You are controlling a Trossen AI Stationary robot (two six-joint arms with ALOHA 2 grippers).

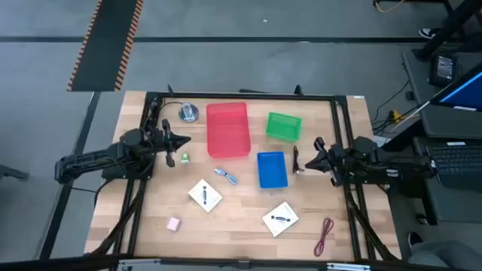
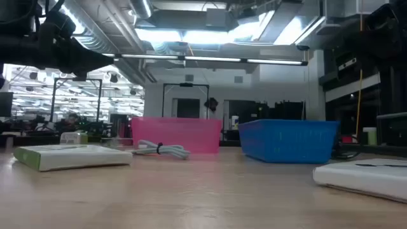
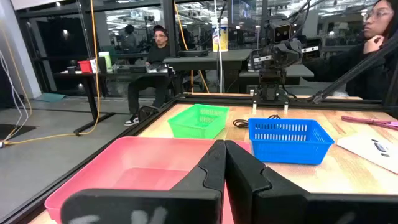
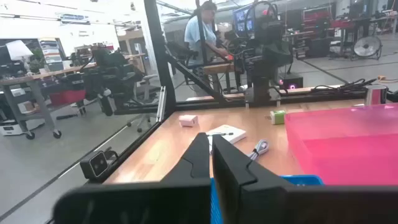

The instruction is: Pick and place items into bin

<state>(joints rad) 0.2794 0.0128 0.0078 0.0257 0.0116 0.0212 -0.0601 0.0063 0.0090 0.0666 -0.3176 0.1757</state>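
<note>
My left gripper (image 1: pixel 183 141) is shut and hovers just left of the pink-red bin (image 1: pixel 228 129), near the tiny green-white piece (image 1: pixel 184 157). My right gripper (image 1: pixel 303 159) is shut and hovers just right of the blue bin (image 1: pixel 272 169). Both hold nothing. Lying flat on the table are the silvery-blue piece (image 1: pixel 226 176), two white cards (image 1: pixel 205 195) (image 1: pixel 281 219), the pink cube (image 1: pixel 173 223) and the dark red cord (image 1: pixel 325 235). In the right wrist view the shut fingers (image 4: pixel 211 149) point over the blue bin's rim (image 4: pixel 292 180) toward the left card.
A green bin (image 1: pixel 283 126) stands right of the pink-red bin, and a round silver disc (image 1: pixel 187 113) lies near the far left corner. A black frame (image 1: pixel 241 95) edges the table. People sit beyond the table (image 3: pixel 155 56). Bare wood lies along the near edge (image 1: pixel 241 241).
</note>
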